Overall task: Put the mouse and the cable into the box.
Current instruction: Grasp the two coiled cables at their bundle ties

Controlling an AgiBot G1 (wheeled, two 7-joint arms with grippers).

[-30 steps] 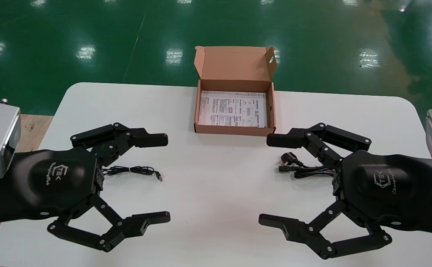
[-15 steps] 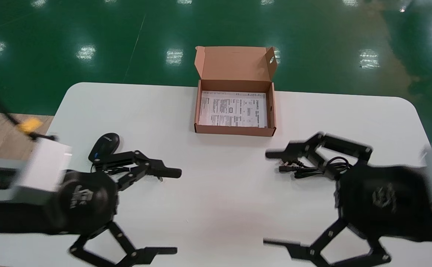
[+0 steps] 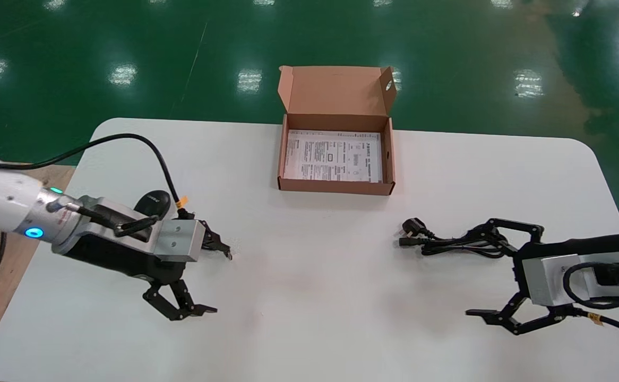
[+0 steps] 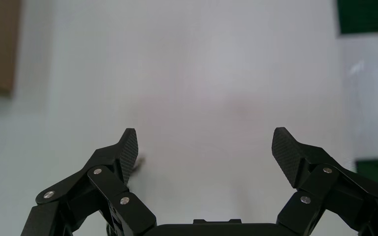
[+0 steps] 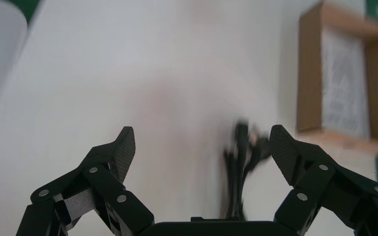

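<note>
A black mouse (image 3: 153,203) lies on the white table (image 3: 309,276) at the left, partly hidden behind my left arm. Its thin cord ends in a USB plug (image 3: 228,255) beside my left gripper (image 3: 213,276), which is open and low over bare table (image 4: 206,147). A bundled black power cable (image 3: 447,241) with its plug (image 3: 413,228) lies at the right. My right gripper (image 3: 476,270) is open just in front of it; the cable (image 5: 238,167) sits inside the span of that gripper (image 5: 203,146), close to one finger (image 5: 283,147). The open cardboard box (image 3: 336,187) stands at the back centre.
A printed sheet (image 3: 333,156) lines the box floor, and the lid (image 3: 336,90) stands up behind it. The box wall (image 5: 307,73) shows beyond the cable in the right wrist view. Green floor surrounds the table.
Both arms have dropped away from the camera toward the table and turned their grippers sideways. The mouse, hidden a second ago, now shows. Mouse, cable and box have not moved.
</note>
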